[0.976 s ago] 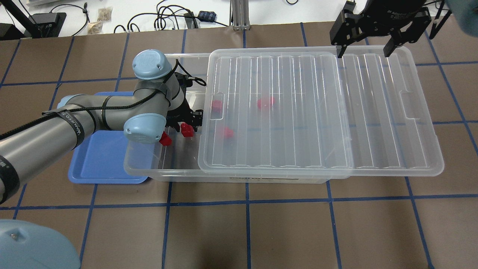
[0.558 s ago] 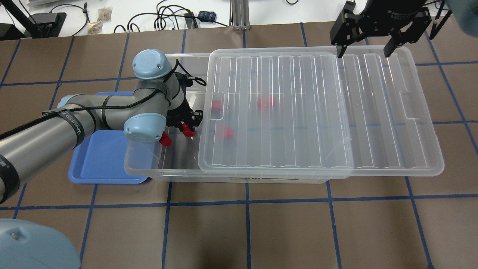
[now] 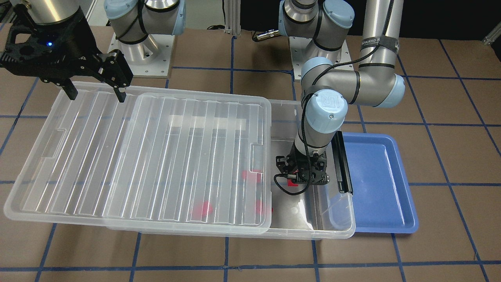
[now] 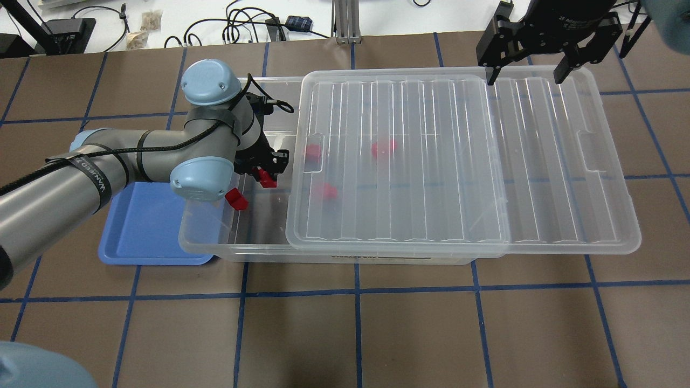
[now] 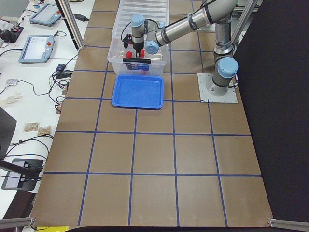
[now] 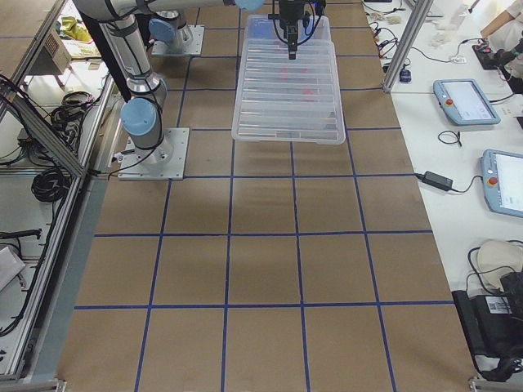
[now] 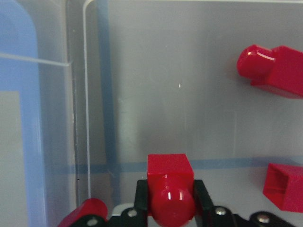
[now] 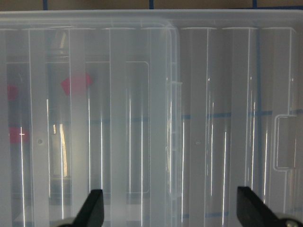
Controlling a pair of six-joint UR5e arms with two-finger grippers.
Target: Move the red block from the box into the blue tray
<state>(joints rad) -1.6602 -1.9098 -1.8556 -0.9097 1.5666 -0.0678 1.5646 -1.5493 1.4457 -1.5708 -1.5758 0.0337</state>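
My left gripper (image 7: 170,190) pinches the red block (image 7: 169,175), seemingly clear of the floor, with the blue tray (image 4: 145,237) just left beyond the box (image 4: 186,242) wall; the right gripper (image 4: 525,80) hangs spread.

The table (image 4: 377,334) is viewed from above behind the robot and steeply from across. The box (image 4: 237,252) is shared by both views and seen closely from the wrists.

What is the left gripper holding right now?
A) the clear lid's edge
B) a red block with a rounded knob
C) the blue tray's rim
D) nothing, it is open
B: in the left wrist view the left gripper is shut on the red block.
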